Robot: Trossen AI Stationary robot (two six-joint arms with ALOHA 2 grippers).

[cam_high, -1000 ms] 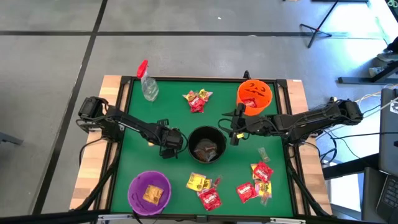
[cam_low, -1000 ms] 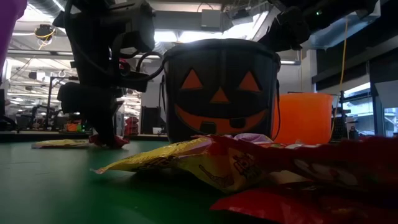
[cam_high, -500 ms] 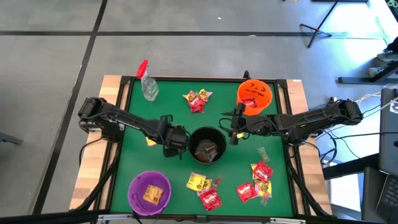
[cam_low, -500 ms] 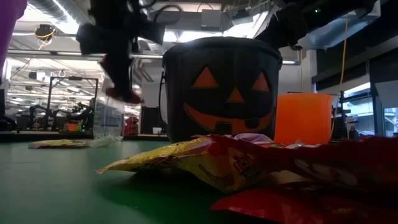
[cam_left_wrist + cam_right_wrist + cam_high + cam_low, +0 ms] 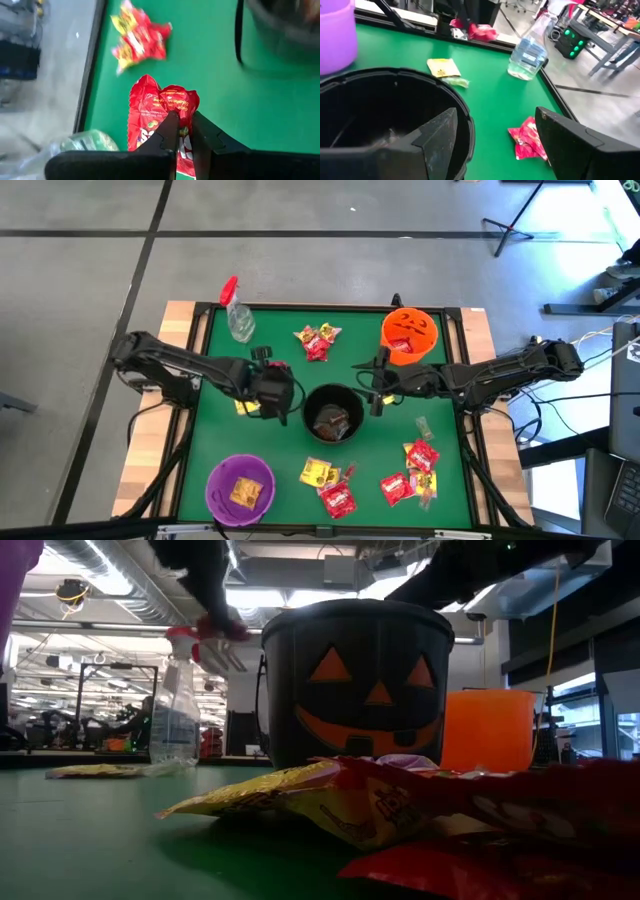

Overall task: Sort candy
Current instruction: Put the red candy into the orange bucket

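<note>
I had the left gripper (image 5: 181, 131) clamped on a crinkled red shiny candy packet (image 5: 155, 117), lifted above the green felt table (image 5: 270, 330) just left of the black jack-o'-lantern bucket (image 5: 333, 413). A flat yellow packet (image 5: 241, 407) lay on the felt under that arm. The right gripper (image 5: 377, 388) hung at the bucket's right rim, fingers (image 5: 437, 137) spread wide apart and holding nothing. Behind it stood the orange pumpkin bucket (image 5: 409, 333). The purple plastic bowl (image 5: 240, 488) near the front left held yellow candy. Loose piles of red and yellow packets lay at the far centre (image 5: 317, 340), front centre (image 5: 330, 484) and front right (image 5: 415, 472). A clear spray bottle with red top (image 5: 236, 311) stood at the far left
</note>
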